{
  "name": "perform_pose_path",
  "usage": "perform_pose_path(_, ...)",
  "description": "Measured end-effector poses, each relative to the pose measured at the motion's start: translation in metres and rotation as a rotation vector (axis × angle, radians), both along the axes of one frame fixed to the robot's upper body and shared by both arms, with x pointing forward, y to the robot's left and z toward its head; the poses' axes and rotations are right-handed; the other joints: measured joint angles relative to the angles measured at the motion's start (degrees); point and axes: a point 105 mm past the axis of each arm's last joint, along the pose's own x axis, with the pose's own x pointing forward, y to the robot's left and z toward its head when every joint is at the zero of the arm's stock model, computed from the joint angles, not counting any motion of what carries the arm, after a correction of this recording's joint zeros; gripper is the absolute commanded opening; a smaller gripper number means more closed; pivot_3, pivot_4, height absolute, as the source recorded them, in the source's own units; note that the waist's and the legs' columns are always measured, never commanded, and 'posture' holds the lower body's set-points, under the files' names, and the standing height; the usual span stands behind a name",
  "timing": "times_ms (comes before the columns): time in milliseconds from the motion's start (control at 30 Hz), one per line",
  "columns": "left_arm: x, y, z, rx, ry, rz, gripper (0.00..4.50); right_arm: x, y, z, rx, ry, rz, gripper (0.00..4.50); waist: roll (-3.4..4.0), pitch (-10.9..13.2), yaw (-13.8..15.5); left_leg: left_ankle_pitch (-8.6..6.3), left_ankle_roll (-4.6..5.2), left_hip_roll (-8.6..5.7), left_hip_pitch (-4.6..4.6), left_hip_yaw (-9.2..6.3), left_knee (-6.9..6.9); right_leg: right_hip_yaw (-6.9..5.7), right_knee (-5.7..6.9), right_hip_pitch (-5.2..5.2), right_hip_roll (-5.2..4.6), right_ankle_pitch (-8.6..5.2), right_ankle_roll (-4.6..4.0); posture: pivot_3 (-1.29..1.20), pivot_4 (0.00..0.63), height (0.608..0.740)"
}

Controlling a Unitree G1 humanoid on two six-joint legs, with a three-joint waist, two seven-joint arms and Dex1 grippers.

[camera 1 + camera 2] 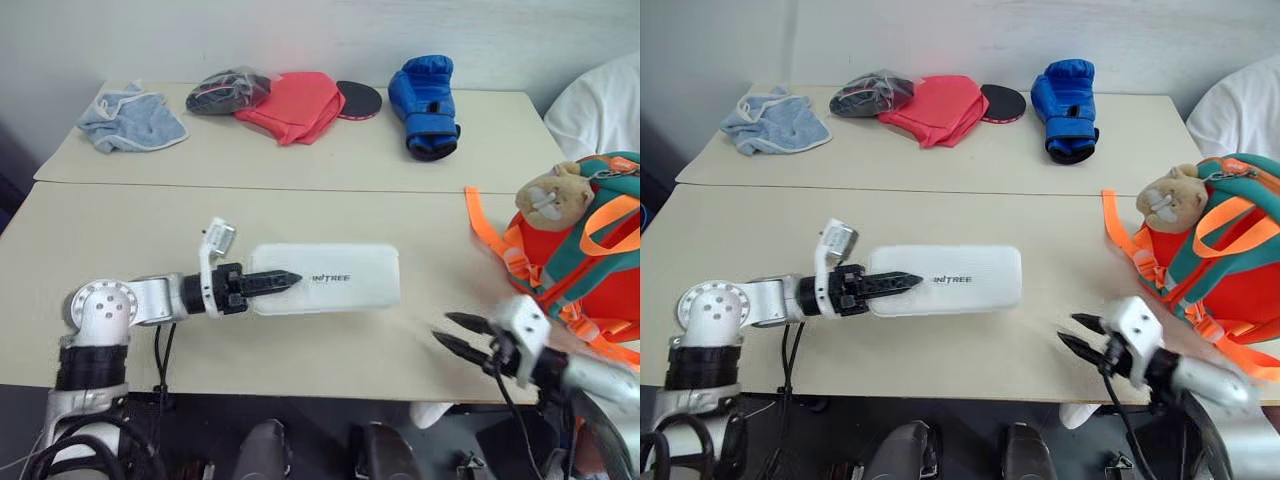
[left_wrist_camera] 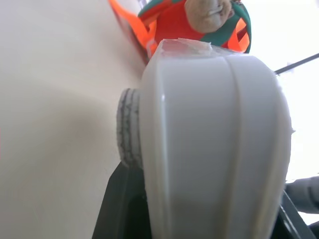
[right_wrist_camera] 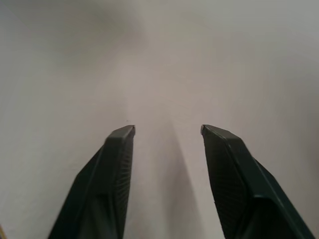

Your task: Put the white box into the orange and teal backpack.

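Hovering at the near right edge of the worktop [image 1: 120, 250], the right tool [image 1: 455, 333] has its two black fingers spread apart with nothing between them, as its wrist view confirms; it sits just short of the orange and teal backpack [image 1: 580, 270], probably placed to steady or open the bag when the box arrives. To the left and a little farther in, the left tool [image 1: 285, 281] reaches in from the left and has the near-left end of the white box [image 1: 340, 278] between its fingers, one finger lying over the top face; its wrist view shows the box's end wedged between the jaws, so the grip looks closed on it. The box is held level above the worktop, long side running left to right, well apart from the backpack, which stands at the right edge with a plush toy [image 1: 553, 198] on its front. Gripping the end should let the arm carry the box lengthwise towards the bag. On the far worktop lie a blue cloth [image 1: 130, 120], a red cloth [image 1: 292, 104] and a blue boxing glove [image 1: 425, 105].
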Motion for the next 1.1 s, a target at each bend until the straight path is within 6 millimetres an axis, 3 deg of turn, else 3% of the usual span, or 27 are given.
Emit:
perform_pose_path(67, -0.003, -0.002, 0.000, 0.023, -0.189, -0.125, 1.19, -0.024, -0.021, -0.001, 0.029, -0.008, -0.108, 3.87, 0.58, -0.3, 0.3, 0.03, 0.06, -0.11, 0.12, 0.26, -0.49, 0.09, -0.54, 0.06, 0.02, 0.13, 0.01, 0.00, 0.150, 0.740)
perform_pose_path(133, 0.009, -0.013, 0.009, -0.106, -0.337, -0.121, 1.19, -0.041, -0.044, 0.000, -0.003, -0.034, -0.198, 4.48, 0.76, -0.3, 1.0, -0.03, 0.29, -0.07, 0.00, 0.29, -0.30, 0.17, -0.52, 0.01, -0.09, 0.20, 0.07, 0.00, 0.150, 0.740)
perform_pose_path(267, 0.009, -0.013, 0.010, -0.111, -0.422, -0.158, 1.19, -0.054, -0.085, 0.016, -0.048, -0.127, -0.373, 4.48, 0.31, -0.2, 0.2, 0.10, 0.62, 0.00, -0.01, 0.30, -0.31, 0.23, -0.57, 0.01, -0.10, 0.29, 0.04, 0.00, 0.150, 0.740)
perform_pose_path(333, 0.009, -0.014, 0.011, -0.146, -0.434, -0.148, 1.19, -0.054, -0.097, 0.020, -0.043, -0.159, -0.424, 4.48, 0.34, -0.2, -0.3, 0.11, 0.69, 0.02, 0.02, 0.35, -0.36, 0.31, -0.57, -0.02, -0.11, 0.29, 0.04, 0.00, 0.150, 0.740)
perform_pose_path(433, 0.008, -0.017, 0.013, -0.214, -0.420, -0.128, 1.19, -0.035, -0.102, 0.030, -0.019, -0.239, -0.442, 4.48, 0.35, -0.2, -0.9, 0.15, 0.71, 0.04, 0.02, 0.33, -0.30, 0.28, -0.46, -0.05, -0.11, 0.29, 0.04, 0.00, 0.150, 0.740)
perform_pose_path(600, 0.001, -0.017, 0.009, -0.234, -0.382, -0.120, 1.19, 0.024, -0.090, 0.052, 0.043, -0.324, -0.335, 4.48, 0.37, -0.2, -1.6, 0.20, 0.72, 0.03, 0.05, 0.31, -0.30, 0.25, -0.38, -0.06, -0.10, 0.29, 0.06, 0.00, 0.150, 0.740)
perform_pose_path(700, -0.005, -0.018, 0.003, -0.231, -0.355, -0.107, 1.19, 0.062, -0.076, 0.050, 0.097, -0.313, -0.274, 3.88, 0.39, -0.2, -1.4, 0.24, 0.72, 0.04, -0.02, 0.28, -0.26, 0.20, -0.34, -0.11, -0.09, 0.29, 0.06, 0.00, 0.150, 0.740)
perform_pose_path(767, -0.007, -0.016, 0.003, -0.230, -0.350, -0.073, 1.19, 0.079, -0.071, 0.048, 0.112, -0.306, -0.260, 3.11, 0.43, -0.2, -1.3, 0.32, 0.76, 0.02, -0.07, 0.25, -0.20, 0.18, -0.32, -0.12, -0.10, 0.29, 0.06, 0.00, 0.150, 0.740)
perform_pose_path(900, -0.001, 0.000, 0.005, -0.252, -0.354, 0.103, 1.19, 0.099, -0.064, 0.050, 0.140, -0.333, -0.277, 1.83, 0.42, -0.2, -1.3, 0.34, 0.83, -0.02, -0.08, 0.20, -0.10, 0.15, -0.30, -0.05, -0.17, 0.33, 0.15, 0.00, 0.150, 0.740)
perform_pose_path(1067, 0.021, 0.021, 0.032, -0.379, -0.403, 0.336, 1.19, 0.113, -0.005, 0.049, 0.200, -0.347, -0.061, 0.13, 0.41, -0.2, -1.5, 0.36, 0.80, -0.01, -0.07, 0.16, -0.11, 0.13, -0.09, -0.11, -0.16, 0.34, 0.17, 0.00, 0.150, 0.740)
perform_pose_path(1100, 0.025, 0.028, 0.037, -0.391, -0.416, 0.384, 1.19, 0.113, 0.009, 0.051, 0.210, -0.347, -0.002, 0.02, 0.41, -0.2, -1.6, 0.36, 0.77, 0.00, -0.07, 0.17, -0.13, 0.13, -0.04, -0.13, -0.14, 0.34, 0.17, 0.00, 0.150, 0.740)
